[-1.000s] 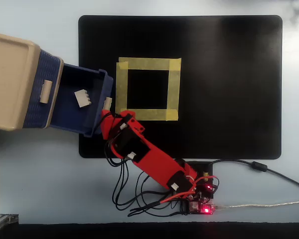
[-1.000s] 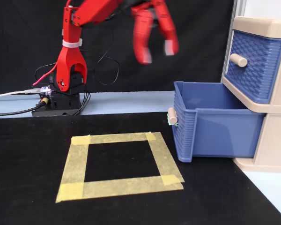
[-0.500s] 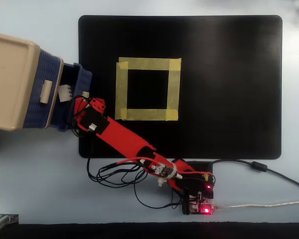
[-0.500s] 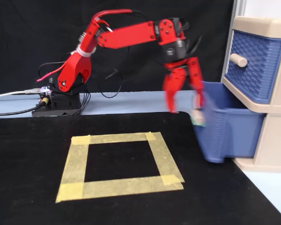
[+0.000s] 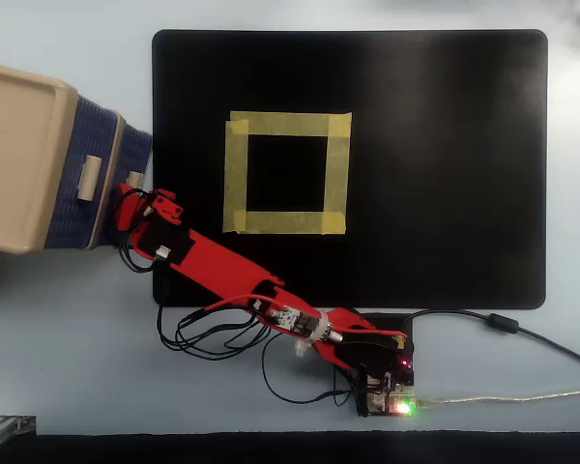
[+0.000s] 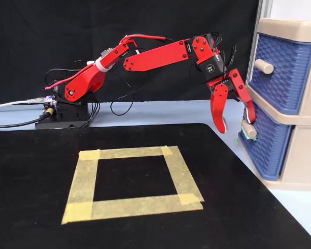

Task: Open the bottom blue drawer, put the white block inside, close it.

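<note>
From overhead, the red arm stretches left, its tool against the bottom blue drawer, pushed into the beige cabinet.

In the fixed view, the tool's jaws are spread apart, one fingertip touching the drawer's beige handle. The white block is hidden.

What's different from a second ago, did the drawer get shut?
Yes. The dark blue bottom drawer, pulled out a second ago with the small white block showing inside, has been pushed back into the beige cabinet; the block is now hidden. The red gripper swung down from above and pushed it, jaws open, one by the beige handle. The upper blue drawer and yellow tape square stayed put.
</note>
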